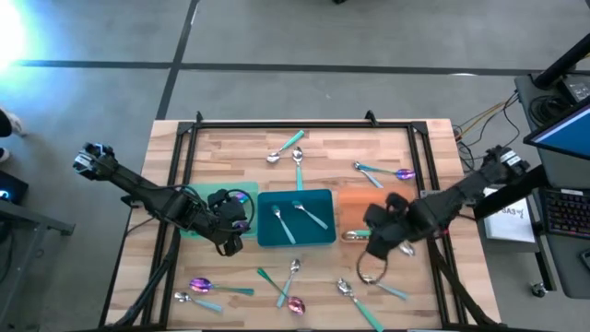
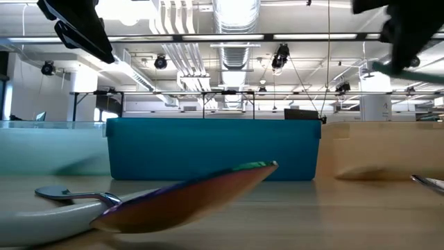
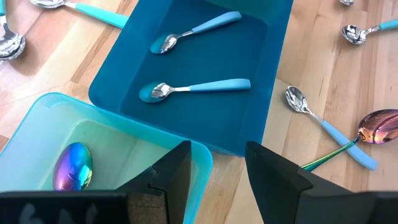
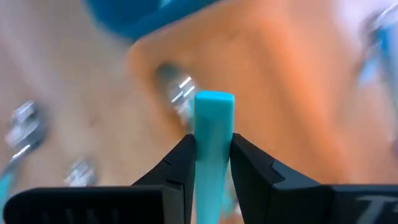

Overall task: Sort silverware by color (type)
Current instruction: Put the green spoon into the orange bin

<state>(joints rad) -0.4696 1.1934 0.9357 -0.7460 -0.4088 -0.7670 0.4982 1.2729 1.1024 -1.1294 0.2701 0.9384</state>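
The wooden surface (image 1: 433,148) carries three trays side by side across its middle: a light green tray (image 1: 195,226) on the left, a teal tray (image 1: 324,238) in the centre and an orange tray (image 1: 355,205) on the right.

The left arm reaches in from the left edge, and its left claw (image 1: 232,242) hangs over the near right corner of the light green tray. In the left wrist view its fingers (image 3: 177,171) stand apart with nothing between them. The right arm comes in from the right edge, and its right claw (image 1: 376,247) sits over the near edge of the orange tray. It is closed on the handle of a teal-handled spoon (image 4: 213,134), seen clamped between the two fingers in the right wrist view.

Two teal-handled spoons (image 3: 194,88) lie inside the teal tray. An iridescent spoon (image 3: 72,166) lies in the light green tray, beside the left claw.

Loose spoons lie on the bare wood. At the far side, a few teal-handled spoons (image 1: 286,146) lie near the middle, and an iridescent spoon (image 1: 404,172) lies with another teal-handled one to the right. At the near side, an iridescent spoon (image 1: 200,285) lies to the left, another iridescent spoon (image 1: 295,303) in the middle, and more teal-handled ones lie around and to the right of them.
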